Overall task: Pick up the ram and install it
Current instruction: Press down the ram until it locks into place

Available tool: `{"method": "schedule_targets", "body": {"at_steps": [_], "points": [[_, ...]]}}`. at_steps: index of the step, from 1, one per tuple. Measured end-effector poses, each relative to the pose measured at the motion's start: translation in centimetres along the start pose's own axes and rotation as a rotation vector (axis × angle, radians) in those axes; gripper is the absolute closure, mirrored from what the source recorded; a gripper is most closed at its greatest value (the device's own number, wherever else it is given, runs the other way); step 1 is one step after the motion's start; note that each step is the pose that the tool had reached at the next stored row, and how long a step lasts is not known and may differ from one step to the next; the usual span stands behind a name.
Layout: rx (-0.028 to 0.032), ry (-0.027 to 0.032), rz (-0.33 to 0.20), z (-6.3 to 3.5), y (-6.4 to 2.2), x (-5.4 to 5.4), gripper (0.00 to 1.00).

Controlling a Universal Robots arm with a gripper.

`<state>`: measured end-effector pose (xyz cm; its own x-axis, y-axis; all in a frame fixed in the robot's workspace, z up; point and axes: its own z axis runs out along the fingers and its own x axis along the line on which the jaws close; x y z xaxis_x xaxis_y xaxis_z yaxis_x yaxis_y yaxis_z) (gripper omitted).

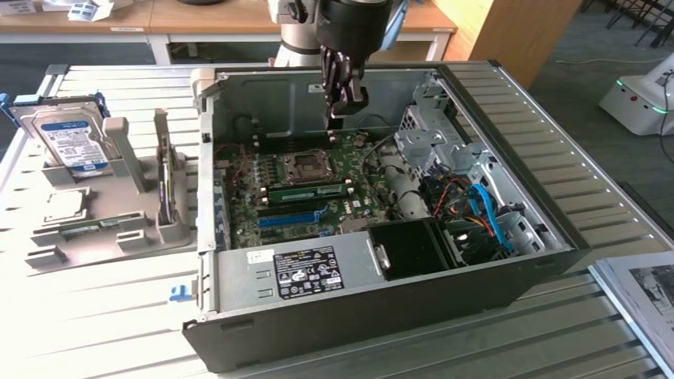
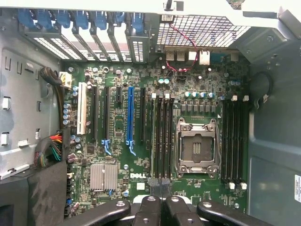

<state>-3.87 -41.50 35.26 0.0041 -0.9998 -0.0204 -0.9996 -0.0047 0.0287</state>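
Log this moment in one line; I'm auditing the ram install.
gripper: shut | position: above open case | green stick: seated on motherboard

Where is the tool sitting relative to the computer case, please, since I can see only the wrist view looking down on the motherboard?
Observer: The tool hangs shut above the open case, toward its far wall in the exterior view. There is clear space between its fingertips and the motherboard.
Operator: Thank you. Could you tell me whether any memory slot is filled?
Observer: Yes. A green ram stick with dark chips stands seated in a slot right beside the processor socket, on the side toward the blue slot.
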Motion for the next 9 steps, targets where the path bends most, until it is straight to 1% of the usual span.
{"method": "schedule_targets", "body": {"at_steps": [6,9], "points": [[0.0,0.0,0.0,0.0,-0.02,0.0,0.9],[-0.0002,0.0002,0.0,-0.02,-0.22,0.0,0.9]]}}
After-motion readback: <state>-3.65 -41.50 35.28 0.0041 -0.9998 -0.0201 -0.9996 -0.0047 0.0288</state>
